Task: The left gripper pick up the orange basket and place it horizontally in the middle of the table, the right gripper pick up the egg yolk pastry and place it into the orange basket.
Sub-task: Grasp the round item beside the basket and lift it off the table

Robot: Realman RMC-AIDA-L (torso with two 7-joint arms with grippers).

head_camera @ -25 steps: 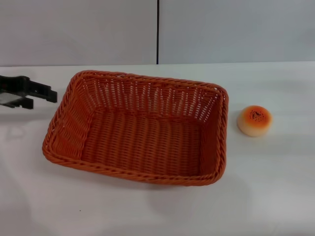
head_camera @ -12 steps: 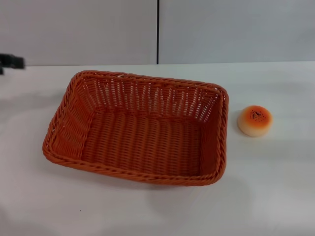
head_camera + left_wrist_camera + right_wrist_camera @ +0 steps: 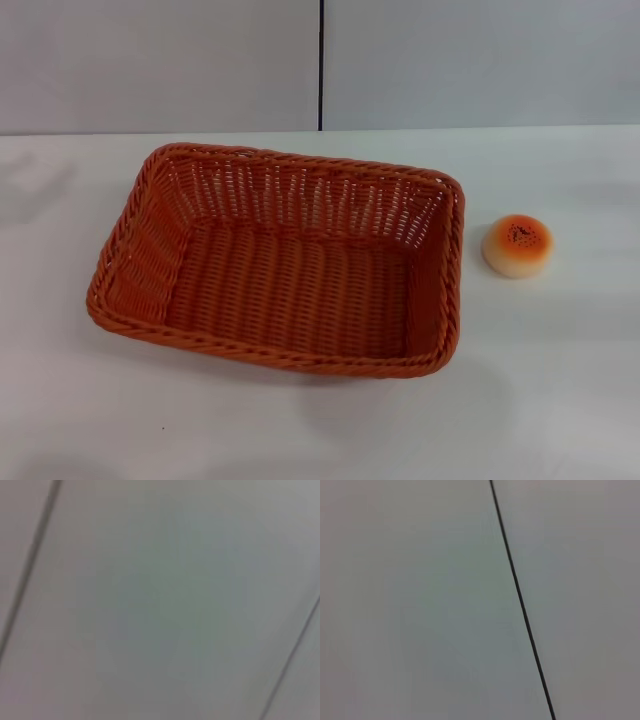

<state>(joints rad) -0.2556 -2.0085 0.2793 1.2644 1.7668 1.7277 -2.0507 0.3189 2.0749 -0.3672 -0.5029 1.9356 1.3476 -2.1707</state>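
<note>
Nearest to the viewer is bare table [image 3: 320,430], w/ open room in front of the orange basket [image 3: 285,262]. The basket sits about mid-table, empty, long axis running left-right, a little skewed. The egg yolk pastry [image 3: 517,245] stands to the basket's right, near its right rim but not touching, so the right arm should be the nearer one, approx. Neither gripper is in view; fingers' state I cannot tell. Behind the basket only wall panels [image 3: 160,60]; both wrist views show only plain grey surface w/ dark lines.
</note>
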